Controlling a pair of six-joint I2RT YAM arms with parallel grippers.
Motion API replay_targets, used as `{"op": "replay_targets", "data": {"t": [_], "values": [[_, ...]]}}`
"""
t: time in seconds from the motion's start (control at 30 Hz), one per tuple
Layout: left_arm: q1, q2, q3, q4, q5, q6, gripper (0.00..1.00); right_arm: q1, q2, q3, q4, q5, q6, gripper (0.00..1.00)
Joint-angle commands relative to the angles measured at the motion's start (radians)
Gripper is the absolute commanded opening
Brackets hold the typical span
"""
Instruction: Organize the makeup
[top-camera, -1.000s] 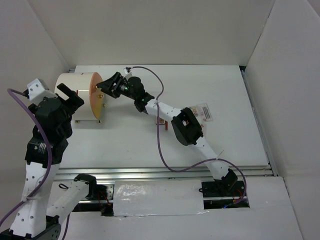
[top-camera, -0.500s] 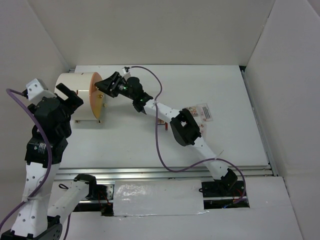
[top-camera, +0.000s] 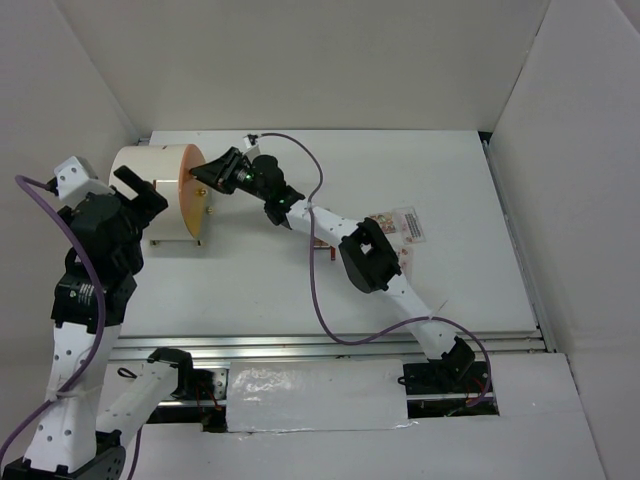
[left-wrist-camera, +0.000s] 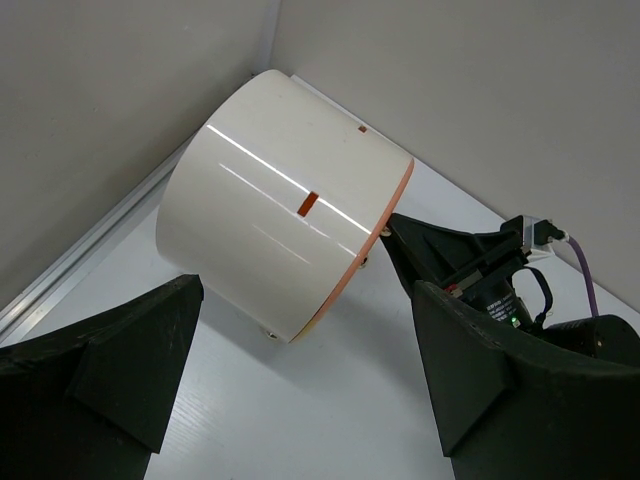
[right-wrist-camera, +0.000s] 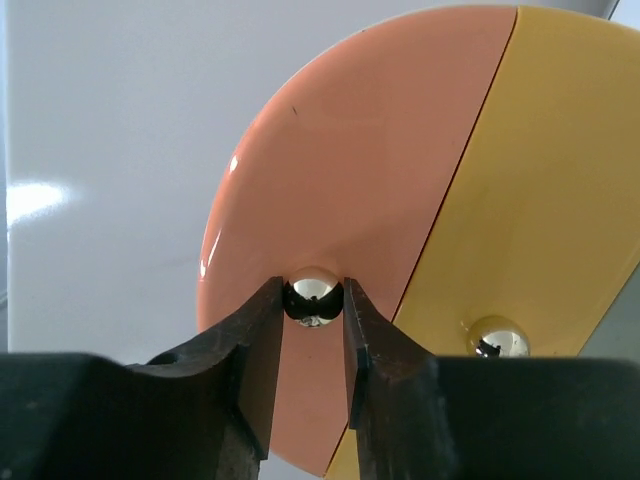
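**Left to right.** The left gripper (left-wrist-camera: 305, 300), jaws wide and empty, hovers by the left side of the white cylinder (left-wrist-camera: 270, 230). At the cylinder's front, we see the right gripper (right-wrist-camera: 314, 308) pinched on the metal knob (right-wrist-camera: 314, 292) of the orange drawer front (right-wrist-camera: 340, 170). The makeup (top-camera: 407, 224) lies well right of the cylinder. We judge that the hold on the small round knob may slip, or that a pull may drag the unbraced cylinder.
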Motion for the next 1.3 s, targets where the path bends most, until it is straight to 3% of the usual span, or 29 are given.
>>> {"op": "replay_targets", "data": {"t": [0.0,0.07,0.13,0.4,1.27], "values": [[0.010,0.002,-0.002,0.048,0.007,0.005,0.99,0.011,-0.011,0.039,0.040,0.017,-0.004,0.31],[0.012,0.002,-0.004,0.048,0.004,0.005,0.99,0.009,-0.024,0.025,0.047,0.014,-0.007,0.22],[0.013,0.003,-0.004,0.048,0.003,0.002,0.99,0.011,-0.048,-0.018,0.071,0.008,-0.011,0.21],[0.016,0.011,-0.005,0.047,0.003,-0.002,0.99,-0.025,-0.145,-0.199,0.175,-0.023,-0.003,0.23],[0.047,0.025,-0.010,0.054,0.040,-0.005,0.99,-0.146,-0.340,-0.527,0.273,-0.156,-0.004,0.24]]}}
